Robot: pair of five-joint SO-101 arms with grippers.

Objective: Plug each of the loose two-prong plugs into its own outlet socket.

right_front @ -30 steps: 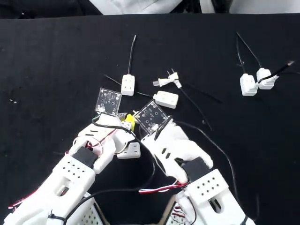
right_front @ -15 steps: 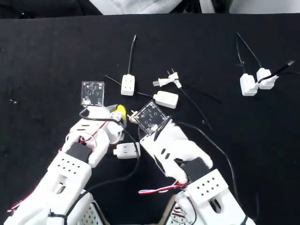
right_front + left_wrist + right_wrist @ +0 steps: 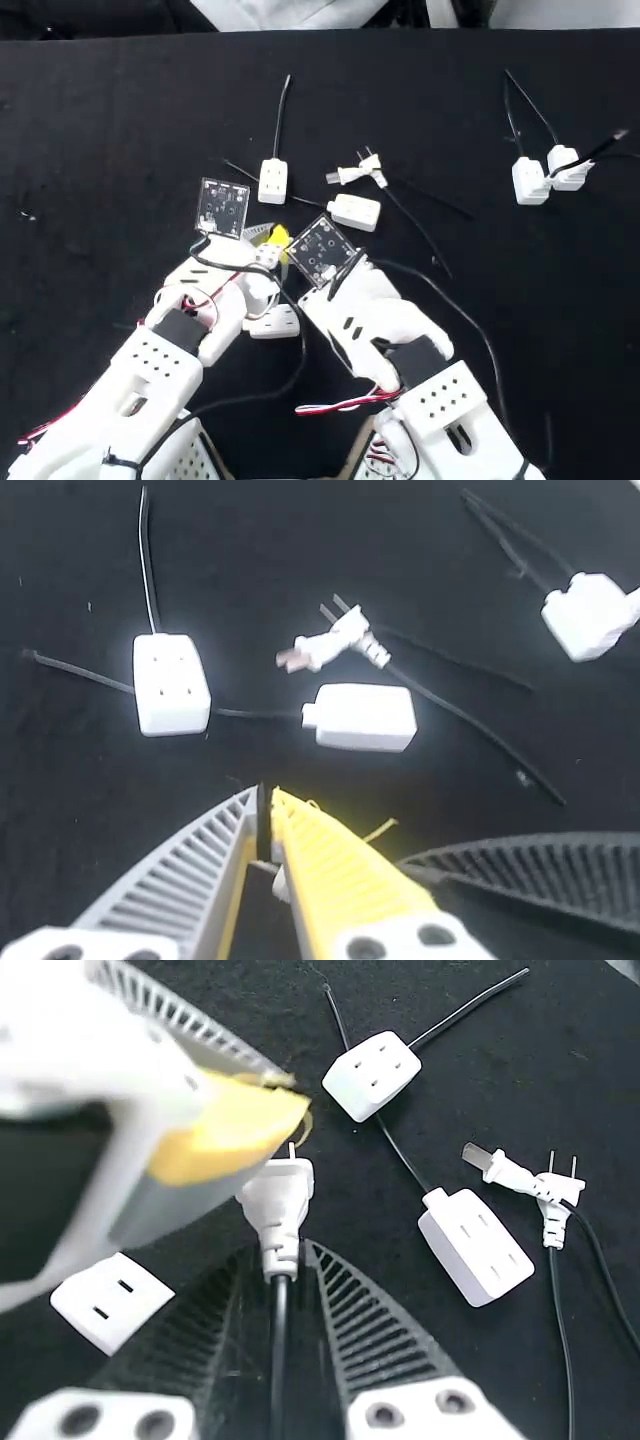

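Note:
My right gripper [image 3: 280, 1250] is shut on a white two-prong plug [image 3: 277, 1200], whose black cord runs back between the jaws. Its prongs point at the yellow finger [image 3: 230, 1132] of my left gripper [image 3: 262, 795], which is shut with nothing seen between its fingers. In the high view both grippers meet near the table's middle, left gripper [image 3: 270, 240] beside right gripper [image 3: 292, 250]. A white outlet socket [image 3: 280, 320] lies under the left arm. Two more sockets [image 3: 272, 180] [image 3: 355, 212] and two loose plugs [image 3: 360, 172] lie just beyond.
At the far right two sockets sit together with black cords trailing back. Thin cords cross the black table [image 3: 100, 150] between the sockets. The table's left side is bare.
The left arm swung left and then came back right, close to the right gripper. The socket under it stayed as it was. The right arm kept still with its plug.

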